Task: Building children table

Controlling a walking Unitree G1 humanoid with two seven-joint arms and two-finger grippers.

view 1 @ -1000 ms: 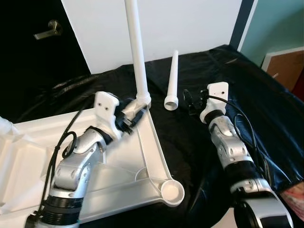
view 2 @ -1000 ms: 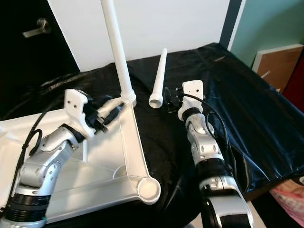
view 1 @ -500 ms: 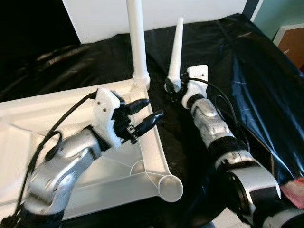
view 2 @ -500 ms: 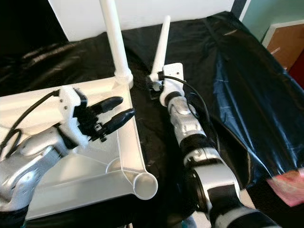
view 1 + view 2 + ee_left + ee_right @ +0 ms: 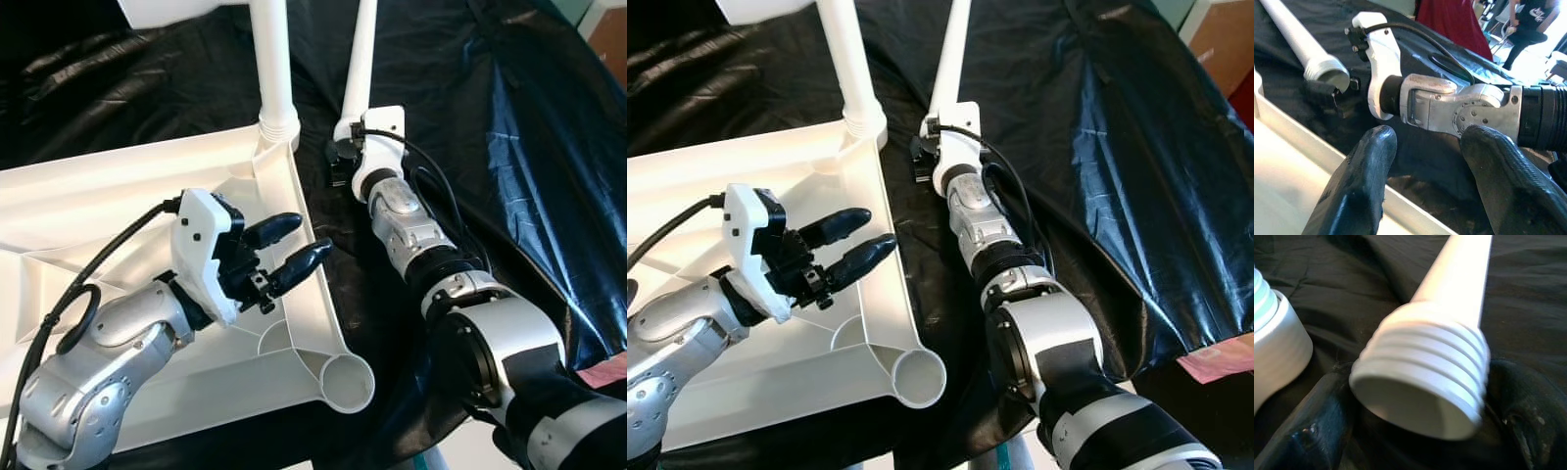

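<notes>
White loose leg point(image 5: 1440, 352) between right claw point(image 5: 1420, 431) fingers

My head cameras look steeply down on the white tabletop point(image 5: 118, 196) (both share it); my right wrist camera sits close on the loose leg point(image 5: 1440, 362); my left wrist looks across at it.

upturned white tabletop point(image 5: 118, 196), loose white leg point(image 5: 360, 59)

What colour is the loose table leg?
White, seen best in the right wrist view: table leg.
</notes>
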